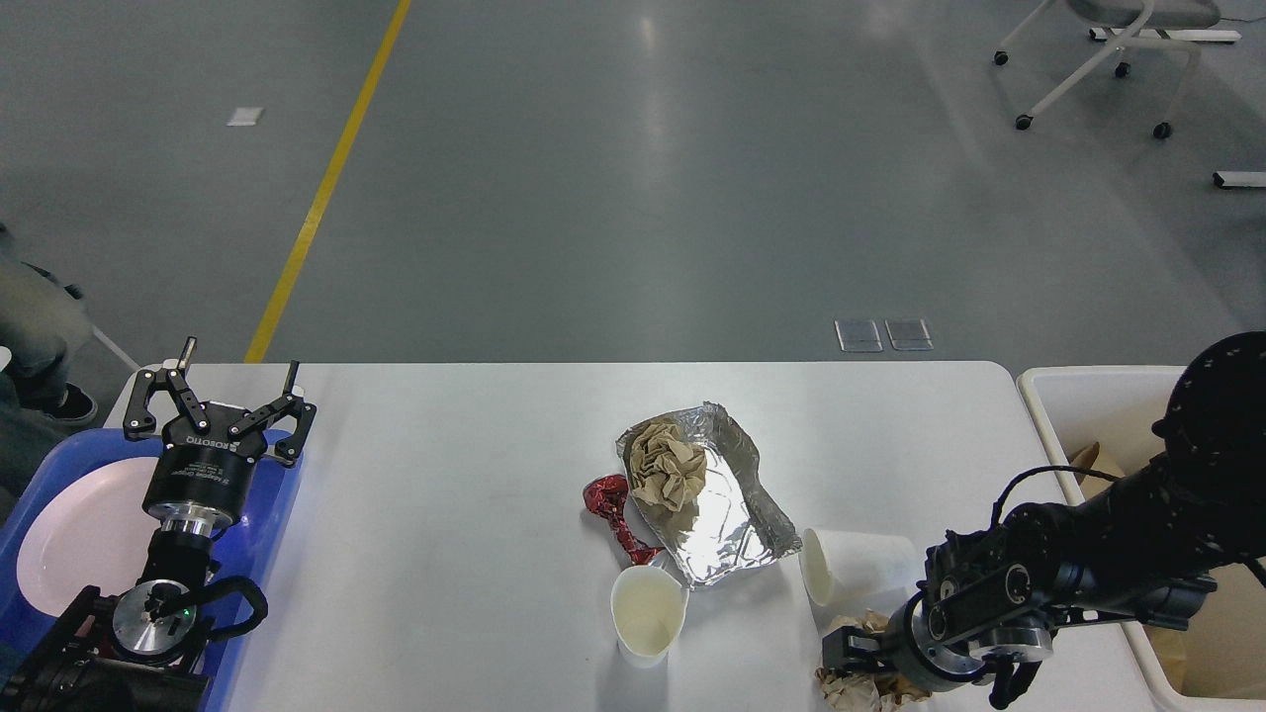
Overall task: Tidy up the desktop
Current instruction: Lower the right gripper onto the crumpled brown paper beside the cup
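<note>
Right claw (841,655) on crumpled brown paper (859,684), grip unclear; tipped cup (857,565) just beside. Left claw (220,396) spread, empty.

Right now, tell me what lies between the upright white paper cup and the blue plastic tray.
In the head view, only bare white desktop separates the upright white paper cup from the blue plastic tray. The left pincer hovers over the tray's far corner.
</note>
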### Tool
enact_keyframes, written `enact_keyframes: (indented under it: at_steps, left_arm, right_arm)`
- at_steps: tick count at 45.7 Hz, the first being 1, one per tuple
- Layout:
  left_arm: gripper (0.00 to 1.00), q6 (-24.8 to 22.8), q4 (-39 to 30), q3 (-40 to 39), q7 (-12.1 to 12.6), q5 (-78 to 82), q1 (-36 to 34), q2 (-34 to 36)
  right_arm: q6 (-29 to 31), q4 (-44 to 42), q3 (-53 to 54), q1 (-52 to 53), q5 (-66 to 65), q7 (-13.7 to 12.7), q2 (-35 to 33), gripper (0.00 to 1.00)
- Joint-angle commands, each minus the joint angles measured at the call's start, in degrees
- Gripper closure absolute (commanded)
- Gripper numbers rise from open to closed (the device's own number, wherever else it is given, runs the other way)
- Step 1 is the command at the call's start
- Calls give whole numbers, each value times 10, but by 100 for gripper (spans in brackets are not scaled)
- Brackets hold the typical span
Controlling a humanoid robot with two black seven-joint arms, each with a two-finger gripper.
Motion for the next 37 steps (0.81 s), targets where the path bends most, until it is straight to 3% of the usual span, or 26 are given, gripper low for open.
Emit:
enact_keyframes:
  at_steps: [1, 3, 5, 11, 15, 37]
  left_arm:
    - [4, 0, 0, 0, 0, 0, 0, 0]
    - [4, 0, 0, 0, 1, 0, 0, 0]
    - [4, 0, 0, 0, 0, 0, 0, 0]
    - [4, 0, 0, 0, 0, 0, 0, 0]
    - [4, 0, 0, 0, 0, 0, 0, 0]
    - [4, 0, 0, 0, 0, 0, 0, 0]
  right_arm:
    - [-13, -15, 10, -23, 1, 0, 1, 0]
    - [-18, -18, 15, -30, 1, 0, 2, 1]
    - [-24, -18, 19, -34, 2, 0, 4, 11]
    - [-27, -18, 19, -32, 70, 0, -4, 73]
    - [-26, -18, 18, -28, 127, 0, -7, 100]
    - [-20, -12, 16, -17, 145, 0, -14, 100]
